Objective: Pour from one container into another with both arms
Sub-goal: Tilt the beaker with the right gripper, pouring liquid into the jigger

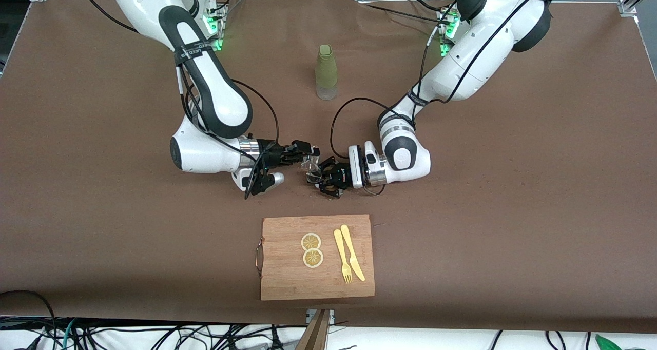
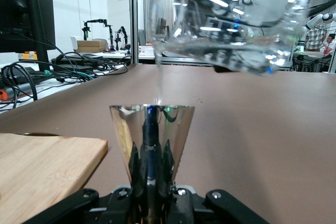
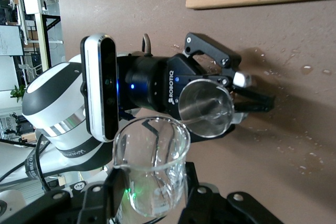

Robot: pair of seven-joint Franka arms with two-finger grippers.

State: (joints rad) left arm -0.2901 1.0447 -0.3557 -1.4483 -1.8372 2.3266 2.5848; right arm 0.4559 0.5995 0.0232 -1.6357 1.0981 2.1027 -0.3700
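Observation:
My right gripper (image 1: 307,155) is shut on a clear glass beaker (image 1: 311,166) over the middle of the table. The right wrist view shows this beaker (image 3: 152,166) tipped, between that gripper's (image 3: 149,203) fingers. Just below it my left gripper (image 1: 322,178) is shut on a shiny metal cup (image 3: 206,109). In the left wrist view the cone-shaped metal cup (image 2: 152,129) stands upright in my left gripper (image 2: 151,174). The beaker (image 2: 226,24) hangs tilted above it. A thin stream of water (image 2: 157,82) falls from the beaker's lip into the cup.
A green bottle (image 1: 326,73) stands upright toward the robots' bases. A wooden cutting board (image 1: 279,278) lies nearer the front camera, with two lemon slices (image 1: 311,250), a yellow fork (image 1: 343,260) and a knife (image 1: 353,257) on it. Water drops (image 3: 304,69) dot the brown table.

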